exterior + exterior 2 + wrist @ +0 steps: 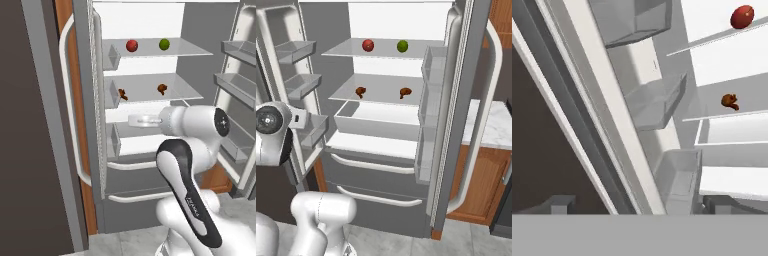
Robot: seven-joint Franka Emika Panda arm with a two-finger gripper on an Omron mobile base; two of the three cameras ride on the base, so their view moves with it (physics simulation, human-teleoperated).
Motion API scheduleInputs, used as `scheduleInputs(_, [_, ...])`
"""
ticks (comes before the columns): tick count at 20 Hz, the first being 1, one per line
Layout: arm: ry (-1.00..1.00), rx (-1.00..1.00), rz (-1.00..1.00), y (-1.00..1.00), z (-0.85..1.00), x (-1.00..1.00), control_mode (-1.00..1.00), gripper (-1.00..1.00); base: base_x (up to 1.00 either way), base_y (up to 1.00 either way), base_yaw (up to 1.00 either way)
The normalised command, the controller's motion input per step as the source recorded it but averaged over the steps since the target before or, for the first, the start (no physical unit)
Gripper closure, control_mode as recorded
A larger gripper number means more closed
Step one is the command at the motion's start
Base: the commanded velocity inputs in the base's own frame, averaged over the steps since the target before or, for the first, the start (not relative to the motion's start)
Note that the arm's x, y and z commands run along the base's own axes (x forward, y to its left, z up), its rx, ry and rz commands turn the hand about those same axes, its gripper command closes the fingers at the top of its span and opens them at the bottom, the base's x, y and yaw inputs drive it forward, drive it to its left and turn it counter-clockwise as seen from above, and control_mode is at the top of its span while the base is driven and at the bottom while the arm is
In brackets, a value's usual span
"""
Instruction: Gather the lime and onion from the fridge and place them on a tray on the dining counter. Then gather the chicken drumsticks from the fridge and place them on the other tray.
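Hand view: onion (742, 16) far above open gripper (637, 204).

Ahead of the gripper (634, 202), in the fridge (391, 20), the onion (368, 45) and lime (402, 46) sit a shelf above the two drumsticks (360, 92).

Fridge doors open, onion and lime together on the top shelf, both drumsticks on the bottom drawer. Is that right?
Not quite. The chicken drumsticks lie on the second shelf, directly below the onion and lime, not on a drawer. The right base view shows it; the rest stands.
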Motion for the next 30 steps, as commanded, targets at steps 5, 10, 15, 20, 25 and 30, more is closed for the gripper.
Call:
scheduleInputs(5, [0.00, -0.12, -0.31, -0.92, 0.01, -0.20, -1.00, -1.00, 0.00, 0.00, 0.00])
scheduleInputs(10, [0.03, -0.09, -0.28, -0.90, 0.00, -0.20, -1.00, -1.00, 0.00, 0.00, 0.00])
scheduleInputs(15, [0.14, -0.07, -0.21, -0.35, -0.08, -0.02, -1.00, -1.00, 0.00, 0.00, 0.00])
scheduleInputs(20, [0.04, -0.04, -0.03, -0.05, -0.18, 0.00, -1.00, -1.00, 0.00, 0.00, 0.00])
scheduleInputs(25, [0.00, 0.00, 0.00, -0.15, -0.01, 0.06, -1.00, -1.00, 0.00, 0.00, 0.00])
scheduleInputs(30, [0.00, 0.00, 0.00, -0.26, -0.01, 0.03, -1.00, -1.00, 0.00, 0.00, 0.00])
